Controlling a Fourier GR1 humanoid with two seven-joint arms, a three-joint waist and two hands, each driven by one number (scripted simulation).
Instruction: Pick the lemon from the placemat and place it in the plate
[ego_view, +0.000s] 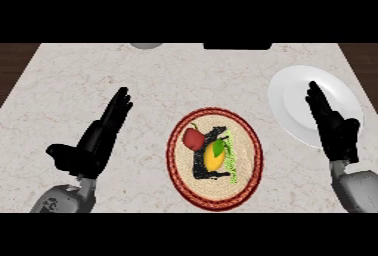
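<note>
A yellow lemon with a green patch lies near the middle of a round woven placemat that has a red rim and a dark printed centre. Beside it on the mat sits a red pepper-like fruit. A white plate stands at the right of the counter. My right hand is open, fingers straight, over the plate's lower right part. Left of the placemat, my left hand is open with fingers pointing up and away. Neither hand touches the lemon.
The pale marble counter fills the view, with dark floor at its far corners. A grey round object and a black object sit at the far edge.
</note>
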